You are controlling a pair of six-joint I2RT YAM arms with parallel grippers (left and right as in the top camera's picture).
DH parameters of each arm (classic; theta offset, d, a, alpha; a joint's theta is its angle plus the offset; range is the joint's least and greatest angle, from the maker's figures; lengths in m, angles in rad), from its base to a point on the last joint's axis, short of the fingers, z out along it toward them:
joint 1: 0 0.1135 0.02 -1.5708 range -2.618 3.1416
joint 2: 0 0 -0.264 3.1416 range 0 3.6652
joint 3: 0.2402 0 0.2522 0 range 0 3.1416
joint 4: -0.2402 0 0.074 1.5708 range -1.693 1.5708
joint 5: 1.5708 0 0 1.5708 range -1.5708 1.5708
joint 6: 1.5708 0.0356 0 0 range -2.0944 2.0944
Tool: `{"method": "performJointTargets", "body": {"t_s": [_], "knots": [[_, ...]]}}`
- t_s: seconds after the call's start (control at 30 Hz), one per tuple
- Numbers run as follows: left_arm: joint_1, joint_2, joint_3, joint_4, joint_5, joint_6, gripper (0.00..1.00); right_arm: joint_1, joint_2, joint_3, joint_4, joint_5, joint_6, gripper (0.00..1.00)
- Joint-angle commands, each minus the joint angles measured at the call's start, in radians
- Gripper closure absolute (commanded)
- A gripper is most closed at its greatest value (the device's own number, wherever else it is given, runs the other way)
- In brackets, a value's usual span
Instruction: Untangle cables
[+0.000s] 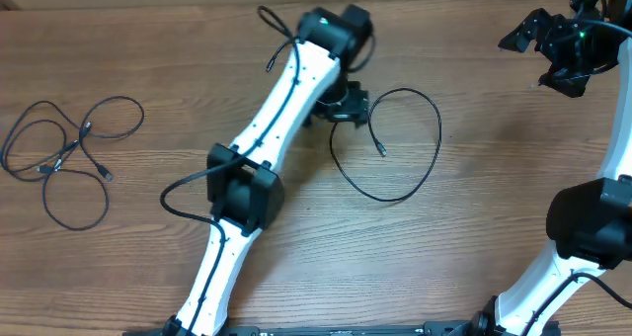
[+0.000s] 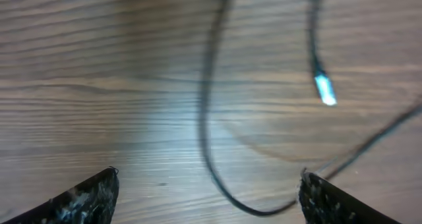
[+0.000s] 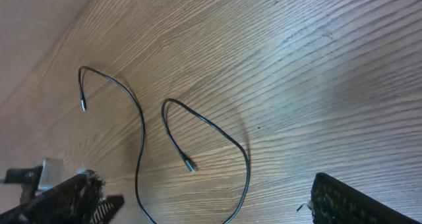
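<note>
One thin black cable (image 1: 420, 173) lies in a wide loop at the table's middle, its silvery plug end (image 1: 382, 151) inside the loop. My left gripper (image 1: 341, 107) hovers over the loop's left end. In the left wrist view the gripper (image 2: 208, 174) is open, with the cable (image 2: 204, 118) lying on the wood between its fingers and the plug (image 2: 324, 91) at upper right. A tangled bundle of cables (image 1: 67, 158) lies at far left. My right gripper (image 1: 555, 51) is raised at far right, open (image 3: 208, 184) and empty, above bare wood.
The wooden table (image 1: 494, 208) carries only the cables. The left arm's white links (image 1: 259, 148) stretch diagonally from the front edge to the table's middle. The right arm's base joint (image 1: 592, 222) stands at the right front.
</note>
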State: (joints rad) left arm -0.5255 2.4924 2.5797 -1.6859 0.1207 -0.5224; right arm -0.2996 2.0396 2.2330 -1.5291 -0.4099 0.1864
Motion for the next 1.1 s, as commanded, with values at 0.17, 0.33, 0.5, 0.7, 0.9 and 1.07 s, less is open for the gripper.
{"method": "performJointTargets", "body": {"t_s": [0.17,0.33,0.5,0.7,0.9,1.07], "knots": [[-0.025,0.000,-0.196,0.053,0.001,-0.016,0.18,-0.003,-0.005,0.012,0.000,0.009,-0.009,0.00],[-0.025,0.000,-0.326,0.192,0.113,-0.005,0.33,-0.003,-0.005,0.012,0.000,0.009,-0.009,0.00],[-0.025,0.000,-0.353,0.248,0.104,-0.005,0.89,-0.003,-0.005,0.012,-0.002,0.010,-0.009,0.00],[0.009,-0.010,-0.272,0.225,0.067,-0.003,0.95,-0.003,0.002,0.011,-0.003,0.018,-0.012,0.00],[0.056,-0.103,-0.024,0.154,0.032,0.029,0.96,-0.002,0.013,0.011,-0.003,0.018,-0.013,0.00],[0.064,-0.231,0.110,0.141,0.004,0.066,0.96,0.009,0.026,0.011,-0.003,0.017,-0.013,0.00]]}}
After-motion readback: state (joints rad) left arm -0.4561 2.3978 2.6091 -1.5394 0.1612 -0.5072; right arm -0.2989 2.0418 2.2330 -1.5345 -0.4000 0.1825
